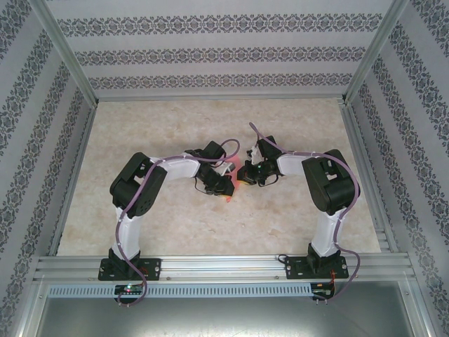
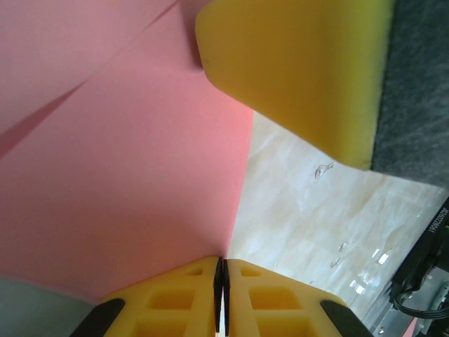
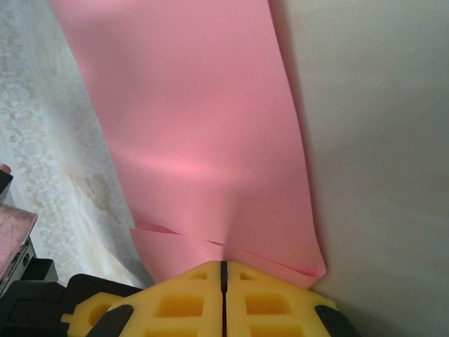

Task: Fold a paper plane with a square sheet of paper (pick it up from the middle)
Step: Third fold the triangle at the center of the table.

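Pink paper (image 3: pixel 210 126) looks smooth and matt, tabletop (image 2: pixel 316 210) glossy, marbled

Two robot arms bent inward, grippers close together in the middle.
The left arm (image 1: pixel 140 186) and right arm (image 1: pixel 326 184) fold at the elbows toward each other; the left gripper (image 2: pixel 221 265) is slightly open and the right gripper (image 3: pixel 224 267) has jaws pressed together, pinching pink paper (image 3: pixel 210 126).

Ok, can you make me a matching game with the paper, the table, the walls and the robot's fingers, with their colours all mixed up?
Things:
1. paper
2. table
3. walls
4. right gripper fingers

Colours:
a. yellow
b. beige, marble look
c. pink
d. pale with dark patterned stripes

Pairs: 1-c, 2-b, 3-d, 4-a
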